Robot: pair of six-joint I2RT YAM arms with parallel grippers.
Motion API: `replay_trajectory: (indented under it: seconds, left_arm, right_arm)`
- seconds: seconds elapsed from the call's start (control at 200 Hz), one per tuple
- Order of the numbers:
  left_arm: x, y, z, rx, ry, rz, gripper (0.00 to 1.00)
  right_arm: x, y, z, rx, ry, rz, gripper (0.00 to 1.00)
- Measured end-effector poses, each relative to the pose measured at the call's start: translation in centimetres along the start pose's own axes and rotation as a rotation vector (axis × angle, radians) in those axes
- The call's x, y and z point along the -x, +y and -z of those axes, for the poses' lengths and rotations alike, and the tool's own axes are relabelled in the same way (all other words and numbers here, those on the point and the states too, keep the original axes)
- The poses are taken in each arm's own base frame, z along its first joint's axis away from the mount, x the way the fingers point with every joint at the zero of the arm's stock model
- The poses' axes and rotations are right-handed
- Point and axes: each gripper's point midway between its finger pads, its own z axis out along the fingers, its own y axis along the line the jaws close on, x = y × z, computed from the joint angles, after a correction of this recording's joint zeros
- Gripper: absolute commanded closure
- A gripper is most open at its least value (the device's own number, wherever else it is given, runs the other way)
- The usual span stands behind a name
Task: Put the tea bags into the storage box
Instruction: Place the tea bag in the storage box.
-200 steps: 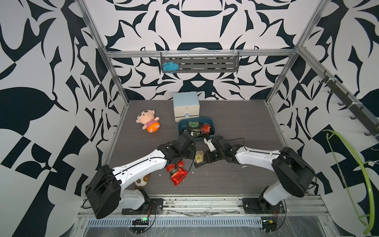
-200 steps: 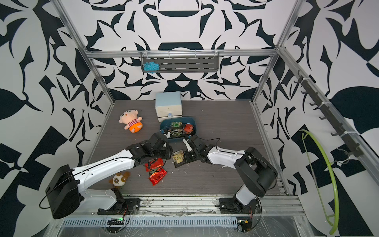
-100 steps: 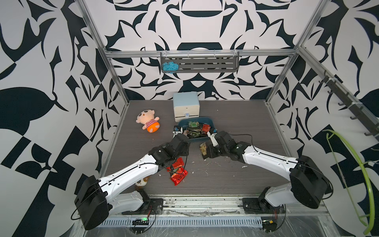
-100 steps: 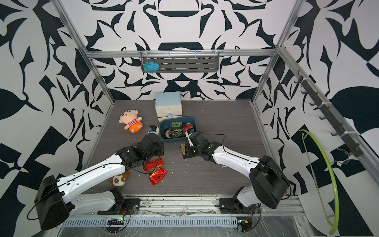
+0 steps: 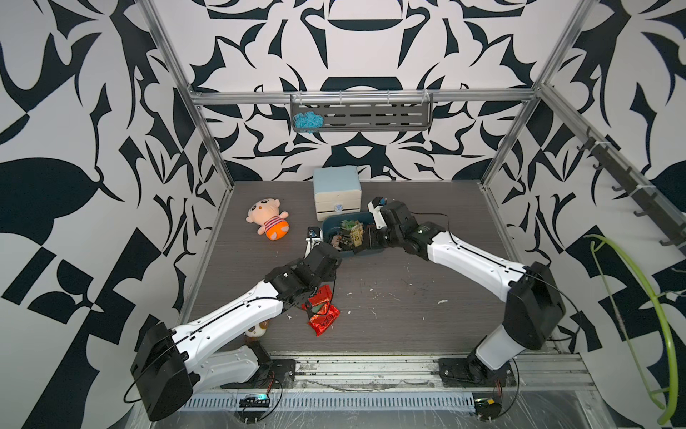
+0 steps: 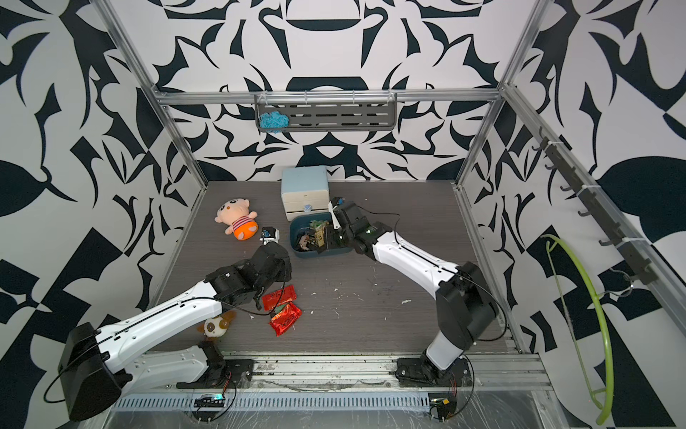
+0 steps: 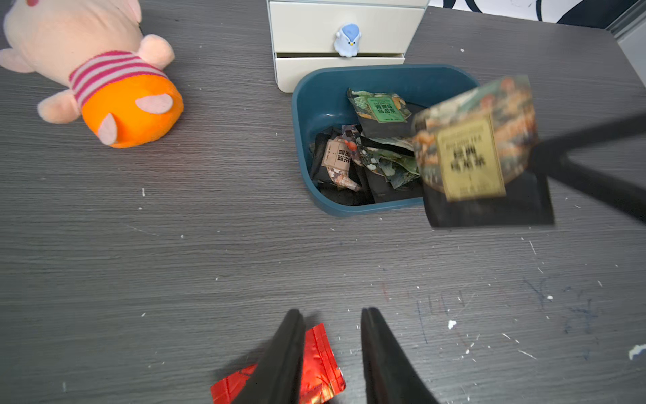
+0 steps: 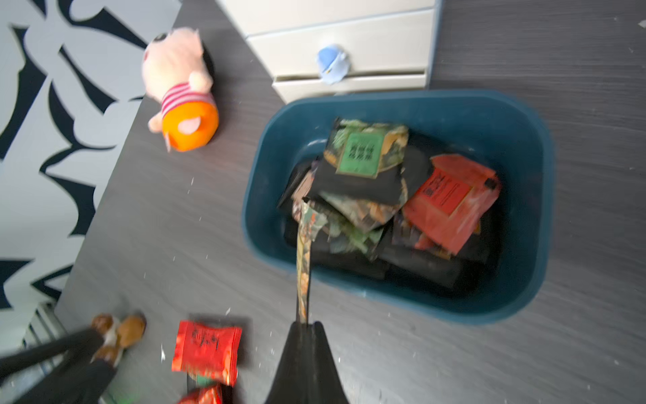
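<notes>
The storage box [image 5: 331,224] [image 6: 296,227] [image 7: 300,105] [image 8: 524,140] is a dark teal tray in front of the drawer cabinet, holding several tea bags, among them a green-labelled one [image 8: 360,154] [image 7: 381,108] and a red one [image 8: 451,196]. My right gripper [image 8: 306,325] [image 5: 365,237] [image 6: 328,237] is shut on a yellow-labelled tea bag [image 7: 472,154] [image 8: 304,245] [image 5: 356,236], hanging over the box's near edge. Red foil tea bags [image 5: 322,299] [image 6: 279,297] [image 8: 206,349] lie on the table. My left gripper [image 7: 330,314] is open and empty, one finger above a red bag [image 7: 318,363].
A pale blue-and-white drawer cabinet [image 5: 337,193] stands right behind the box. A pink plush doll in orange trousers [image 5: 267,221] lies to the left. A small brown plush [image 6: 215,325] sits by the left arm's base. Both arms converge near the box.
My right gripper has carried the yellow-labelled tea bag from the table up and back to the box. My left gripper's jaws have spread wider.
</notes>
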Motion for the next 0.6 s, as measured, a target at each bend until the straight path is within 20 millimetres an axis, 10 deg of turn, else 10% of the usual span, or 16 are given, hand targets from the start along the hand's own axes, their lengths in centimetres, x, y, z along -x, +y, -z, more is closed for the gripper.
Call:
replay_trajectory:
  seconds: [0.425, 0.6]
  left_arm:
    - [-0.1, 0.1, 0.2, -0.002, 0.004, 0.007, 0.63]
    - [0.0, 0.2, 0.3, 0.000, 0.003, 0.007, 0.62]
  right_arm:
    - [2.0, -3.3, -8.1, 0.005, 0.111, -0.181, 1.00]
    - [1.6, -5.9, -7.8, -0.059, 0.137, -0.218, 0.64]
